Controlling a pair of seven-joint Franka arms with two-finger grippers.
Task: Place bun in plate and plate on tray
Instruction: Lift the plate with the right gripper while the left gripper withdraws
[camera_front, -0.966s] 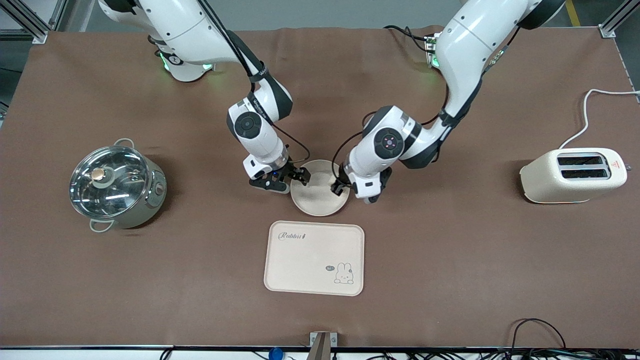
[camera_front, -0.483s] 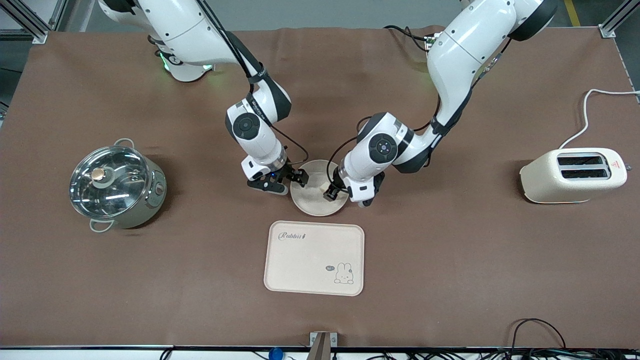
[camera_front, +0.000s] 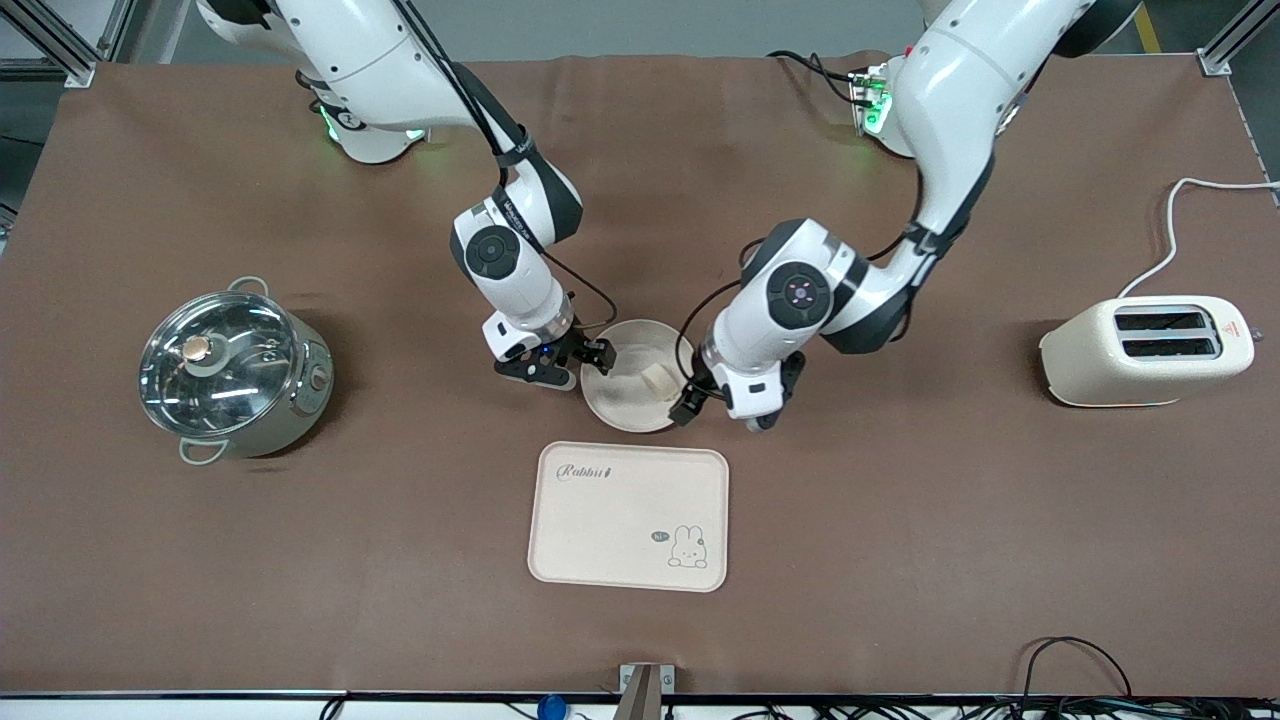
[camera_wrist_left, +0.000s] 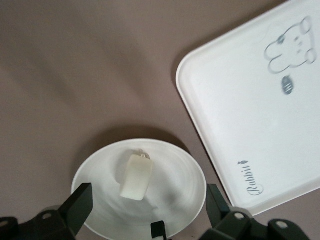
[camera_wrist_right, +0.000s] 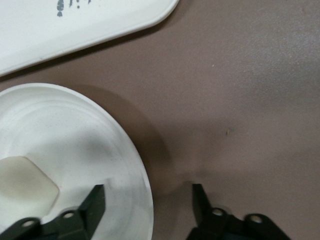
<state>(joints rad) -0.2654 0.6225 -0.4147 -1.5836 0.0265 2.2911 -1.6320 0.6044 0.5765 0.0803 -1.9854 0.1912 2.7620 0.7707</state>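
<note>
The round cream plate (camera_front: 622, 402) sits on the table, just farther from the front camera than the Rabbit tray (camera_front: 628, 517). The pale bun (camera_front: 657, 380) lies in the plate, on the side toward the left arm's end. My left gripper (camera_front: 726, 413) is open and empty, just off that side of the plate. Its wrist view shows the bun (camera_wrist_left: 136, 176) in the plate (camera_wrist_left: 177, 172), with the tray (camera_wrist_left: 260, 115) alongside. My right gripper (camera_front: 573, 365) is open at the plate's edge toward the right arm's end. In the right wrist view, the open gripper (camera_wrist_right: 147, 205) straddles the plate's rim (camera_wrist_right: 142, 180).
A steel pot with a glass lid (camera_front: 235, 375) stands toward the right arm's end of the table. A cream toaster (camera_front: 1145, 350) with a white cord stands toward the left arm's end. The brown mat covers the table.
My left gripper came in over the plate, let go of the bun there, and drew back off the plate toward the left arm's end. The right gripper has stayed at the plate's rim.
</note>
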